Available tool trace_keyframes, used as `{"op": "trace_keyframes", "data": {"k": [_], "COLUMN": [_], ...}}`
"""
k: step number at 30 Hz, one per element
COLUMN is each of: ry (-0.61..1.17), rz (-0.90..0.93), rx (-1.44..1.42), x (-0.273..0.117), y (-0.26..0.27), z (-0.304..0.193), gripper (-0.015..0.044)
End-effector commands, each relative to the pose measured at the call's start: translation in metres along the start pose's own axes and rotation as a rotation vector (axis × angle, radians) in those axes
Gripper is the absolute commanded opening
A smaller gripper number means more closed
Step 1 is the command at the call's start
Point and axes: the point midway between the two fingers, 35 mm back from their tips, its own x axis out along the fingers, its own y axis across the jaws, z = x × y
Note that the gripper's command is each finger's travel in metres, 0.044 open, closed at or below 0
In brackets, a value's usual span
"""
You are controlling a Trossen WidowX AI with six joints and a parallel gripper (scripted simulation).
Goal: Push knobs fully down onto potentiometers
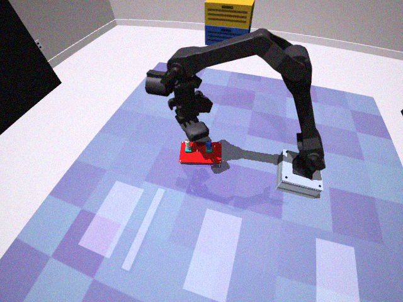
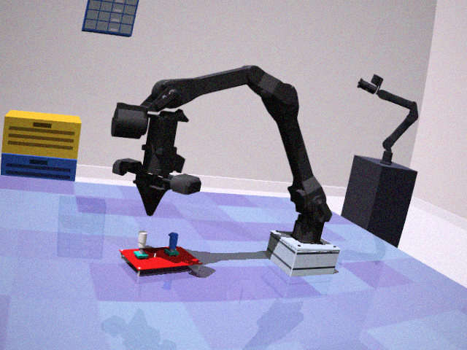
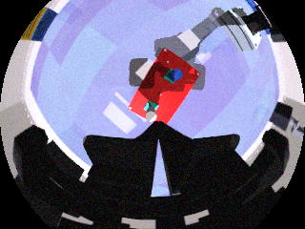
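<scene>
The red board stands on short legs on the table, well to one side of the arm's pale base box. Two knobs rise from it side by side, a white knob and a blue knob, each over a green part fixed to the board. In the exterior view a bit of shaft shows beneath the white knob, so it is not fully down; how far down the blue one sits I cannot tell. Above the board hangs the claw, pointing down, its tips closed together with nothing between them and apart from both knobs. The black arm arches from the box over to it. Farther off stand a yellow box on a blue box, and a dark pedestal carrying a smaller arm.
</scene>
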Motion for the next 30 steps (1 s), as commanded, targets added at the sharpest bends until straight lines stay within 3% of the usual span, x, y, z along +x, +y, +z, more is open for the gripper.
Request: {"op": "trace_keyframes", "data": {"k": [1,13,30], "ry": [-0.002,-0.006,-0.006], "rz": [0.004,0.004,0.005], "rx": [0.12,0.515,0.52], "x": [-0.002,-0.007,0.017], "y": [0.003,0.008,0.008], "z": [-0.002,-0.006,-0.006], "gripper": [0.0,0.0,0.0]}}
